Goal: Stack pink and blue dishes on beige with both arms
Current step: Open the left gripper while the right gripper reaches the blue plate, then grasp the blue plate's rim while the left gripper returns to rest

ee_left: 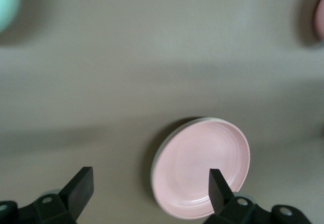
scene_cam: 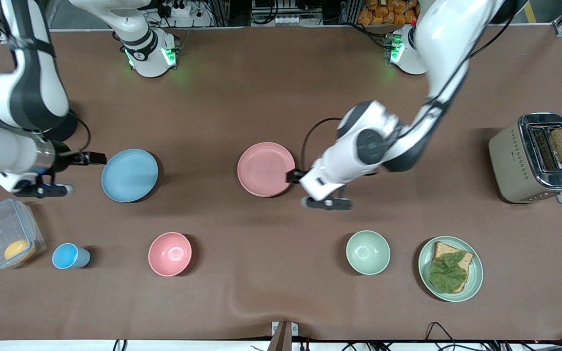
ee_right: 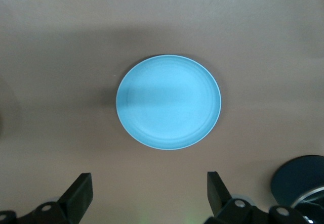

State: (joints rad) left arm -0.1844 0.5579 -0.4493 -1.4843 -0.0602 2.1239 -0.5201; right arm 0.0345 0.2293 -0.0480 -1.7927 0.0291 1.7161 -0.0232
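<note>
Arms first: the left arm (scene_cam: pixel 408 131) reaches in from its base, its left gripper (scene_cam: pixel 294 176) raised beside the pink plate (scene_cam: pixel 266 169), fingers (ee_left: pixel 81 186) spread wide, seemingly to take the rim. That pink plate rests alone on the table, mid-table. Over at the right arm's end, the right arm (scene_cam: pixel 12 122) brings its right gripper (scene_cam: pixel 96 157) just beside the blue plate (scene_cam: pixel 130 175), fingers (ee_right: pixel 81 191) likewise apart and empty. Blue lies flat and alone on the table (scene_cam: pixel 281 302), well apart from the pink plate, so it looks like a piece still to carry.
</note>
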